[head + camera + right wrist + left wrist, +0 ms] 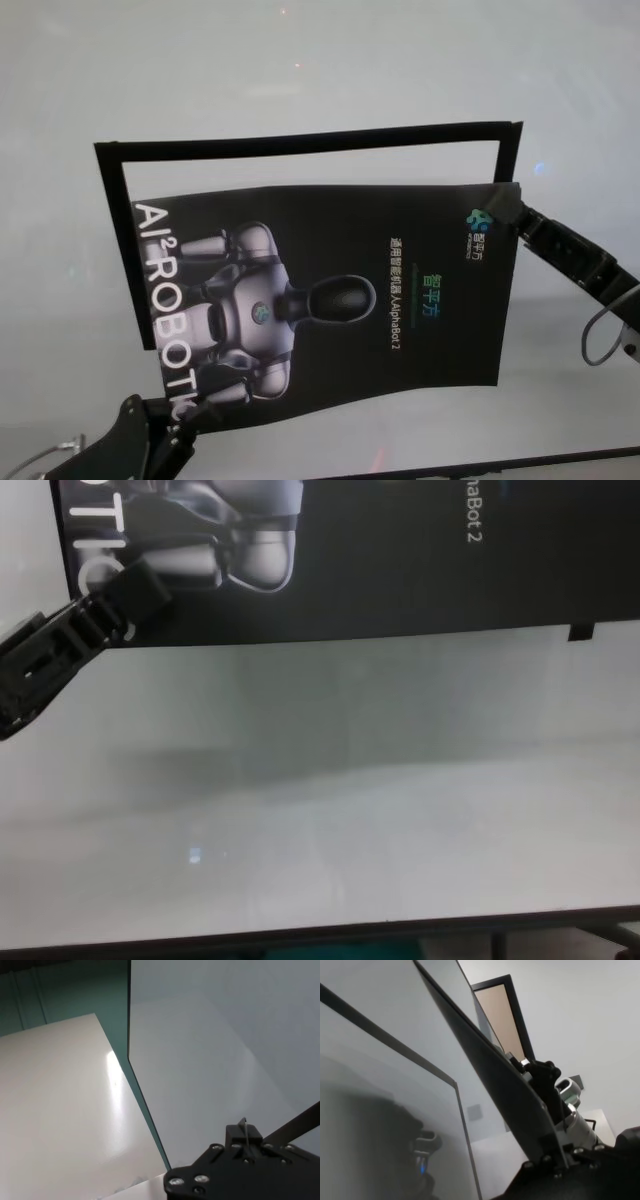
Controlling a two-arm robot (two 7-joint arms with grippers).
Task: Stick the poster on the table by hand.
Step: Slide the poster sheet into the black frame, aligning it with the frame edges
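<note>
black tape outline [300, 142] | rectangular, three sides visible

Robot lab or test room: bare white table [300, 80], plain walls, taped black frame [300, 145]

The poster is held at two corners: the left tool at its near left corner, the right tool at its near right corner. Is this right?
Not quite. In the head view the right tool holds the poster at its far right corner, not the near right one. The left tool is at the near left corner, as you said.
</note>
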